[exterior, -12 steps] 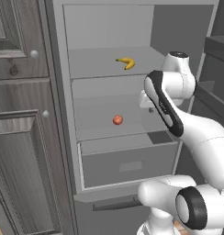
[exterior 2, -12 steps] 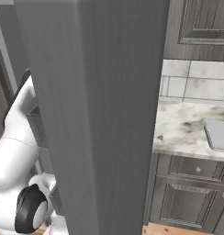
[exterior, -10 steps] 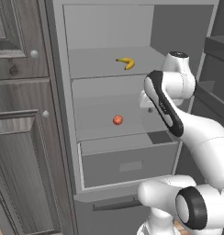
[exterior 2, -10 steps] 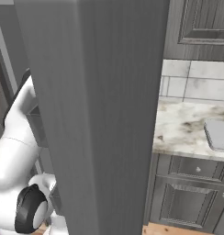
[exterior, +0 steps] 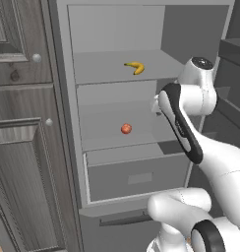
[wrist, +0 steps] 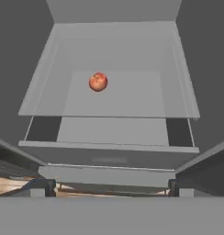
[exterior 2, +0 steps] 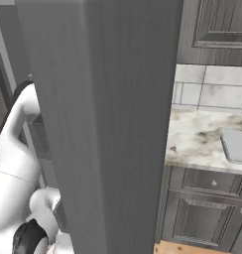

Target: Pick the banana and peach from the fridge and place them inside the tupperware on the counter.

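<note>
The hand [wrist: 109,186] stands wide open and holds nothing, aimed at the peach [wrist: 98,81] on the fridge [exterior: 68,123] shelf at upper centre of its view, probably to take it first; the banana [exterior: 135,67] lies one shelf higher

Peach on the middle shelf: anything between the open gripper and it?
Nothing visible. In the hand view the peach sits alone on its fridge shelf, with bare shelf in front of it. The gripper is open, pointing in over the pulled-out drawer.
</note>
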Robot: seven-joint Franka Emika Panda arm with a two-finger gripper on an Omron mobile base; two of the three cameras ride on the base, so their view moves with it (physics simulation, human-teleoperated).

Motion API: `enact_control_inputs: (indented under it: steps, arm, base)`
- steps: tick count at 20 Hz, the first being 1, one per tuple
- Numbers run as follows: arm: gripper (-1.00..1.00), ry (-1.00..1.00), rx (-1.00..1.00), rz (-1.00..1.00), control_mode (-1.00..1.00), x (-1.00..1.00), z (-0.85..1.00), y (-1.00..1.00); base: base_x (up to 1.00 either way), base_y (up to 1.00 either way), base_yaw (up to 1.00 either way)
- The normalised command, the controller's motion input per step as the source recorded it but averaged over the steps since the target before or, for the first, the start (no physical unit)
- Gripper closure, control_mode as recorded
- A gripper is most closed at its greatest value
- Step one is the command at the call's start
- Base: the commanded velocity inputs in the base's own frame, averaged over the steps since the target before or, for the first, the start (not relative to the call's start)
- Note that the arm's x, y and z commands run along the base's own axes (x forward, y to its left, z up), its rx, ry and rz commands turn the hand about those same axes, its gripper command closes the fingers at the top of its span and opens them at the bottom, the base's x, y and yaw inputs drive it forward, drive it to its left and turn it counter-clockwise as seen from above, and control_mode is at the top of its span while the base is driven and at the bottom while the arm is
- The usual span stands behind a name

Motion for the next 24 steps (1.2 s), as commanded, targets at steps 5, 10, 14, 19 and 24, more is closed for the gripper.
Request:
enact_control_inputs:
  steps: [5,10,14,19,24]
  arm:
    - [-1.00,-0.45,0.00,0.00,-1.00,-0.06,0.36,0.00]
    - [-1.00,-0.41,0.04,0.00,-1.00,-0.01,0.56,0.00]
    - [-1.00,-0.34,0.04,0.00,-1.00,0.00,0.71,0.00]
    - [-1.00,-0.24,0.06,0.00,-1.00,0.00,0.75,0.00]
    - [-1.00,-0.06,0.04,0.00,-1.00,0.00,0.67,0.00]
  base:
    - [0.00,0.00,0.00]
    - [0.00,0.00,0.00]
    - [0.00,0.00,0.00]
    - [0.00,0.00,0.00]
    - [0.00,0.00,0.00]
